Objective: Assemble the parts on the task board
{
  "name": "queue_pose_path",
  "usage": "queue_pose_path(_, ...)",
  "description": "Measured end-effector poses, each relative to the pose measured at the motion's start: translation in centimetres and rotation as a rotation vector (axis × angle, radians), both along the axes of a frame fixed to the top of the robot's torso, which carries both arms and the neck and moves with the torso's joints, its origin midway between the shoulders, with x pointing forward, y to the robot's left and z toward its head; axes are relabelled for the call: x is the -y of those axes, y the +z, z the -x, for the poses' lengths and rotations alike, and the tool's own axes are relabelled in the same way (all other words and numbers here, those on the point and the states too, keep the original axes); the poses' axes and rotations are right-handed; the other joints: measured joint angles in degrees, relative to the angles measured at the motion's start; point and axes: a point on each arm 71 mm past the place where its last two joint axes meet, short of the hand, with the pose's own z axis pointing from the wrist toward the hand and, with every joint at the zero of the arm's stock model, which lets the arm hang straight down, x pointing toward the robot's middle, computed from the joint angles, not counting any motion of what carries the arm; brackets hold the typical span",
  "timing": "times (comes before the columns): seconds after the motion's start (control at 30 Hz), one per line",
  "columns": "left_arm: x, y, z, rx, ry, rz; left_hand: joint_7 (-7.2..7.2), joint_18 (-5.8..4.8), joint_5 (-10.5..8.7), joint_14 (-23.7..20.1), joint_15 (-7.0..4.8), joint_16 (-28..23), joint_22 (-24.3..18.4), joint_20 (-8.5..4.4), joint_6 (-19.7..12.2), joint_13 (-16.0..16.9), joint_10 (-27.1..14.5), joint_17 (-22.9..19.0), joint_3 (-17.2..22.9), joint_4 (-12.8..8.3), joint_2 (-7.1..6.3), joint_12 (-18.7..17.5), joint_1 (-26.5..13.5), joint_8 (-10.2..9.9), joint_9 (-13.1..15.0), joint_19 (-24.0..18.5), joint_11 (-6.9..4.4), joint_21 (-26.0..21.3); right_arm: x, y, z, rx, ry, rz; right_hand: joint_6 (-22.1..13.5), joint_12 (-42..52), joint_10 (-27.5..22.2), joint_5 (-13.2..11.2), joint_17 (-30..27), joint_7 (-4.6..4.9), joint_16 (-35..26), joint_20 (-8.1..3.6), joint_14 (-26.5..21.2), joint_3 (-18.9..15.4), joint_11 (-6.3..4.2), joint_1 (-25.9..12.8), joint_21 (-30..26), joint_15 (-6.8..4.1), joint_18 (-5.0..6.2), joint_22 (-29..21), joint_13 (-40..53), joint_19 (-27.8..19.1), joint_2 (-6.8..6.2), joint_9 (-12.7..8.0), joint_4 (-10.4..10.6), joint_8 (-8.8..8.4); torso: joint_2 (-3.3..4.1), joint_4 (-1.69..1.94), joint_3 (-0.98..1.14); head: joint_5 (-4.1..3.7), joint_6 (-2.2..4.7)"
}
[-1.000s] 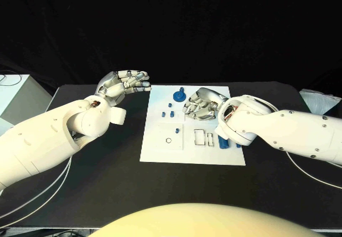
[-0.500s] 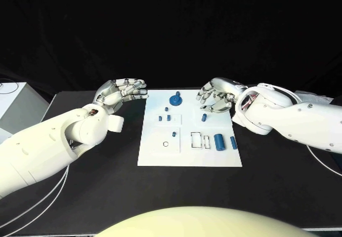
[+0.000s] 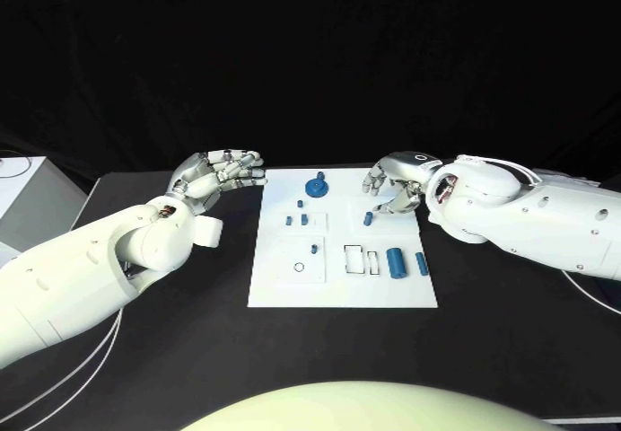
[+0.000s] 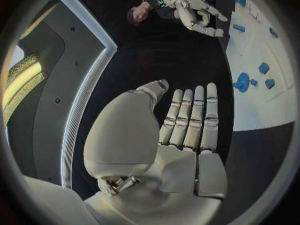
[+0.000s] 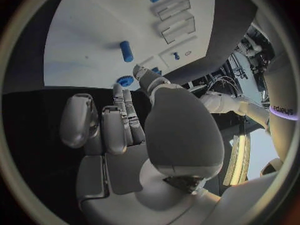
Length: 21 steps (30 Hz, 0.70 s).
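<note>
The right hand (image 3: 392, 182) has moved right and down over the task board (image 3: 345, 287), by the short cylinder (fingers apart, empty); left hand (image 3: 216, 173), fingers loosely spread, holds nothing.

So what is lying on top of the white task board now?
On the white task board: small blue parts, a blue gear-like piece and two blue cylinders. The right robot hand covers its far corner.

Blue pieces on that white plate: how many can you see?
8, perhaps more hidden. A gear-like piece at the far edge; three tiny pegs below it; one peg mid-left; a short cylinder by the right hand; two cylinders near the right edge.
</note>
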Motion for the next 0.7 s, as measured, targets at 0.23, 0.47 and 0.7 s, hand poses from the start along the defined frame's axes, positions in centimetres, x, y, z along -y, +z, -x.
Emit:
queue_pose_path(0.23,0.0,0.0,0.0,0.0,0.0,0.0,0.0,0.0,0.0,0.0,0.0,0.0,0.0,0.0,0.0,0.0,0.0,0.0,0.0,0.0,0.0,0.0,0.0,0.0,0.0,0.0,0.0,0.0,-0.4,-1.2,0.0,-0.023,0.012,0.057,0.0,0.9,0.0,0.3,-0.4,0.0,0.0,0.0,0.0,-0.2,-0.02,0.8,0.0,0.0,0.0,0.0,0.0,0.0,0.24,-0.1,0.2,0.0,0.03,0.06,-0.03,-0.02,-0.08)
queue_pose_path(0.47,-0.1,0.0,0.0,0.0,0.0,0.0,0.0,0.0,0.0,0.0,0.0,0.0,0.0,0.0,0.0,0.0,0.0,0.0,0.0,0.0,0.0,0.0,0.0,0.0,0.0,0.0,0.0,-0.2,-0.8,-2.0,0.0,-0.041,0.017,0.091,0.8,1.7,0.7,0.7,-0.5,0.68,0.0,0.0,0.0,0.4,-0.57,1.6,0.1,0.0,0.0,0.0,0.0,0.0,0.51,-0.1,0.8,0.0,0.05,0.01,-0.03,0.08,-0.14)
queue_pose_path(0.7,-0.1,0.0,0.0,0.0,0.0,0.0,0.0,0.0,0.0,0.0,0.0,0.0,0.0,0.0,0.0,0.0,0.0,0.0,0.0,0.0,0.0,0.0,0.0,0.0,0.0,0.0,0.0,-0.2,-1.1,-2.5,-0.1,-0.048,0.017,0.109,2.9,2.2,1.9,1.4,-0.1,1.22,0.0,0.0,0.0,2.6,-0.83,2.1,1.0,0.0,0.01,0.0,-0.3,0.0,0.6,-0.1,2.1,0.42,0.06,-0.05,-0.03,0.05,-0.14)
